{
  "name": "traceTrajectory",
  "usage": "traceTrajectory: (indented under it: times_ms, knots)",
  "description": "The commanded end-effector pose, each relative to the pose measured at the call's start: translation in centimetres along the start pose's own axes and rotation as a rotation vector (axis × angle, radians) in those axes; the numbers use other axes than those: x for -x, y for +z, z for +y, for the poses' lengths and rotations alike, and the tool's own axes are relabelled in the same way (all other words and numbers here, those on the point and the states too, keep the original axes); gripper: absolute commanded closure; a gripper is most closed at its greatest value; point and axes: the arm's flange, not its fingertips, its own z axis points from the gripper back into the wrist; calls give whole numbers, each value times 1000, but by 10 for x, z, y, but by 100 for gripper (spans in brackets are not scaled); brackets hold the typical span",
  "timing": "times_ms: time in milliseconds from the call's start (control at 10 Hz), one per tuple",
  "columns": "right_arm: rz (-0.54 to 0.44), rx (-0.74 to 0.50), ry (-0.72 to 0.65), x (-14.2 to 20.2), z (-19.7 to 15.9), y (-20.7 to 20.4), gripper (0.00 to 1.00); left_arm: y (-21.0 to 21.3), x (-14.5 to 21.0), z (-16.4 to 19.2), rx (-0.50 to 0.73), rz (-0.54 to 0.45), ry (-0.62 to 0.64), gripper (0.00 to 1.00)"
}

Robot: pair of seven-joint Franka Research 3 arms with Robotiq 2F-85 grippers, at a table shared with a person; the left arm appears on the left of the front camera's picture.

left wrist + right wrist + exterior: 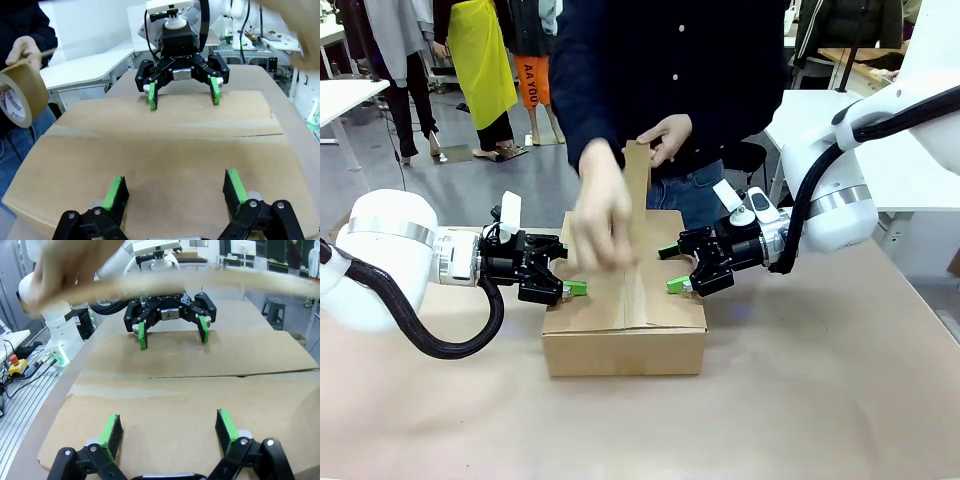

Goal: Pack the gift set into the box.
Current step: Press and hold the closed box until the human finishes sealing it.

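The box (625,335) stands mid-table with its top flaps folded flat, and a seam runs across the top (165,131). The gift set is hidden. My left gripper (570,288) rests open on the box's left edge, its green pads (116,192) down on the cardboard. Opposite it, my right gripper (678,285) is open on the right edge, its pads (226,425) on the flap. A person's blurred hand (600,220) moves over the top, pulling a strip of brown tape (638,170). The tape roll (17,97) is in the person's other hand.
The person stands at the far side of the table (800,400), close behind the box. White tables (345,95) and other people stand farther back. Bare brown tabletop lies in front of the box and on both sides.
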Motion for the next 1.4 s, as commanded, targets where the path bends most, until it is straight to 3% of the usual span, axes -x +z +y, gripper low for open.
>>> traceTrajectory:
  times_ms: [0,1300]
  knots:
    - [-2,-2,2,-2,0,0,0,0,3,-2,4,2,-2,0]
    - [-2,-2,2,-2,0,0,0,0,3,-2,4,2,-2,0]
